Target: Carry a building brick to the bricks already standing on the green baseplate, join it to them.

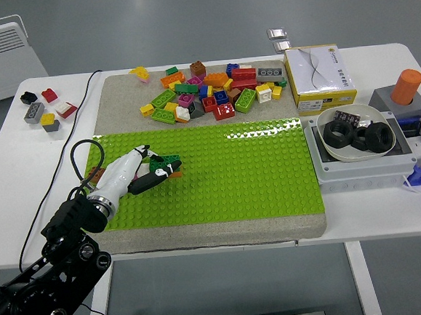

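On the left part of the green baseplate [226, 171], toward nine o'clock from its middle, we see the left hand [135, 171] lying low over the studs. Its white fingers [148, 178] close around a small cluster of bricks [166, 164], dark green on top with orange showing beneath; a dark fingertip presses against the near side of the cluster and another finger curves over its far side. We cannot tell whether the cluster sits fully seated on the studs or is tilted slightly. The black left arm [51, 265] comes in from the seven o'clock corner, with a black cable [75, 150] looping beside the wrist.

At twelve o'clock from the hand, on the grey mat [118, 99] beyond the baseplate, lies the loose brick pile [209, 92], a jumble of red, green, yellow, orange, blue and white pieces, well apart from the hand. At ten o'clock, on the white table [7, 173], we find a few stray bricks [45, 108].

At two o'clock from the baseplate's middle stands a yellow-and-white box [319, 78]. At three o'clock a grey tray [357, 171] holds a white bowl [353, 113] with black rings [358, 135], and an orange cylinder [408, 86] stands beyond it.
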